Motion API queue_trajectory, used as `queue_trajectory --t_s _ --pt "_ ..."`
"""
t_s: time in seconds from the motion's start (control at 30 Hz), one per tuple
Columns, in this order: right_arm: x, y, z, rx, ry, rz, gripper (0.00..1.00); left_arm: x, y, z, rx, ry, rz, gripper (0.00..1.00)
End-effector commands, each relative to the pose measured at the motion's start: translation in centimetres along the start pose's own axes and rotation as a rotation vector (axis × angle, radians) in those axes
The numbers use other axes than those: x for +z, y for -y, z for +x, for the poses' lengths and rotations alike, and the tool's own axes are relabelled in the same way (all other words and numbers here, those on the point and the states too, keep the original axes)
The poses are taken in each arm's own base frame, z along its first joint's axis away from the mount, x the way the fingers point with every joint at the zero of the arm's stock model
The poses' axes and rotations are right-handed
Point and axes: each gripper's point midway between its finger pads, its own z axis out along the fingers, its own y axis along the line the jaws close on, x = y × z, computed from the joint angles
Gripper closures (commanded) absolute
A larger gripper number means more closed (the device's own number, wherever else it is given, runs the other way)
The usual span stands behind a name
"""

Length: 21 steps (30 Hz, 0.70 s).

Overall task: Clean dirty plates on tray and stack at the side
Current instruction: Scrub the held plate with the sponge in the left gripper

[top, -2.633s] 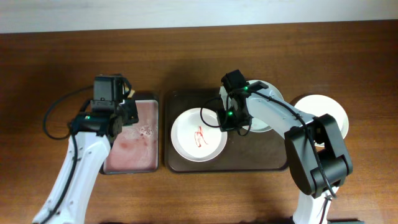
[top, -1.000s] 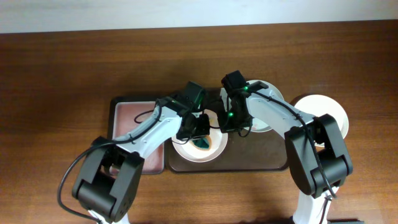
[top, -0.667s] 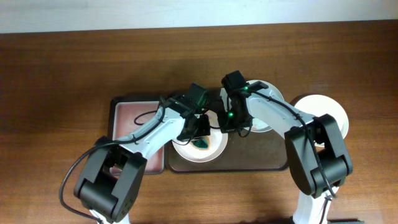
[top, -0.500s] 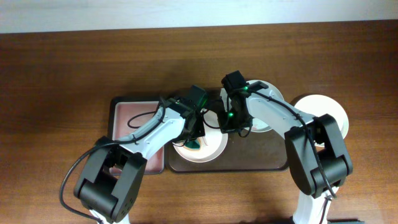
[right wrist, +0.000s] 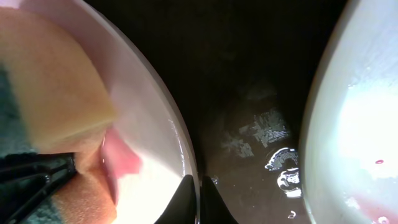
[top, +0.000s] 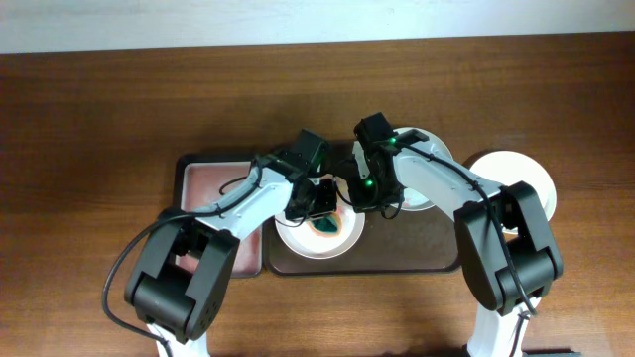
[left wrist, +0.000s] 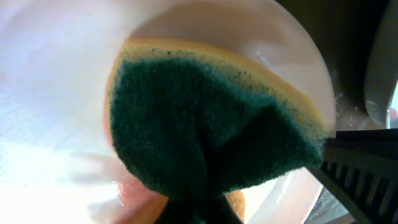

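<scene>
A white dirty plate [top: 316, 236] lies at the left of the dark brown tray [top: 427, 253]. My left gripper [top: 319, 201] is shut on a green-and-yellow sponge [top: 325, 226] and presses it into this plate. In the left wrist view the sponge [left wrist: 205, 124] covers the plate [left wrist: 50, 93], with a pink smear beside it. My right gripper [top: 359, 198] is shut on the plate's right rim [right wrist: 194, 168], its jaws pinching it at the bottom of the right wrist view. A second plate [top: 413, 202] lies on the tray, partly under my right arm; it also shows in the right wrist view [right wrist: 360, 124].
A smaller black-rimmed pinkish tray [top: 213, 183] lies left of the brown tray. A third white plate [top: 516, 178] rests on the wooden table right of the tray. Wet patches show on the tray floor [right wrist: 267, 137] between the two plates.
My left arm swung from the pinkish tray to the plate with the sponge, then shifted it slightly inside. The red squiggle is now a pink smear. My right gripper has not moved.
</scene>
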Motion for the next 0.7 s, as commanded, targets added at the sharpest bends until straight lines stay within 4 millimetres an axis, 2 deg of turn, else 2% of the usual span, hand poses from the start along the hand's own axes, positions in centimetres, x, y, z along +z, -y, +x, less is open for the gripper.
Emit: queue_trajectory --t_s 0.0,0.1,0.13,0.17,0.2,0.27,0.33,0.37,0.4,0.43,0.47,0.53,0.57,0.63,0.67 --pt "0.2 0.2 0.4 -0.011 -0.01 0.018 0.96 1.4 -2.2 1.9 -0.011 -0.08 -0.085 1.0" --pt "0.2 0.2 0.4 -0.011 -0.01 0.018 0.96 -0.6 -5.7 1.3 -0.109 -0.029 -0.247 1.0" --pt "0.2 0.2 0.5 -0.011 -0.01 0.018 0.96 -1.3 -6.1 0.7 -0.12 -0.007 -0.25 1.0" --pt "0.2 0.2 0.5 -0.01 -0.013 0.019 0.96 -2.1 -6.2 0.1 -0.13 0.02 -0.239 1.0" --pt "0.2 0.2 0.7 0.061 -0.02 0.021 0.96 -3.2 -5.9 -1.1 -0.135 0.068 -0.21 1.0" --pt "0.2 0.3 0.8 0.185 -0.023 0.023 0.96 -4.0 -5.0 -2.1 -0.103 0.113 -0.172 1.0" --pt "0.2 -0.7 1.0 0.336 -0.039 -0.025 0.96 -4.3 -3.6 -2.0 -0.084 0.102 -0.103 1.0" --pt "0.2 -1.0 1.0 0.357 -0.048 -0.046 0.96 -4.3 -3.1 -1.7 -0.084 0.084 -0.078 1.0" --pt "0.1 -1.4 1.0 0.355 -0.054 -0.067 0.89 -4.2 -2.8 -1.5 -0.084 0.071 -0.058 1.0" --pt "0.1 -1.6 1.0 0.355 -0.056 -0.079 0.71 -4.2 -2.5 -1.3 -0.088 0.061 -0.042 1.0" --pt "0.1 -1.6 0.9 0.353 -0.051 -0.076 0.59 -4.1 -2.0 -1.0 -0.127 0.046 -0.021 1.0" --pt "0.2 -0.6 0.3 0.352 -0.015 -0.029 0.56 -4.0 -1.8 -0.8 -0.165 0.045 -0.02 1.0" --pt "0.2 -0.3 -0.1 0.348 0.009 -0.017 0.57 -4.0 -1.7 -0.7 -0.177 0.042 -0.02 1.0" --pt "0.1 -0.4 -1.2 0.337 0.052 -0.025 0.66 -3.8 -1.4 -0.5 -0.188 0.04 -0.02 1.0" --pt "0.1 -0.5 -1.5 0.335 0.062 -0.03 0.95 -3.7 -1.0 -0.3 -0.191 0.039 -0.017 1.0"
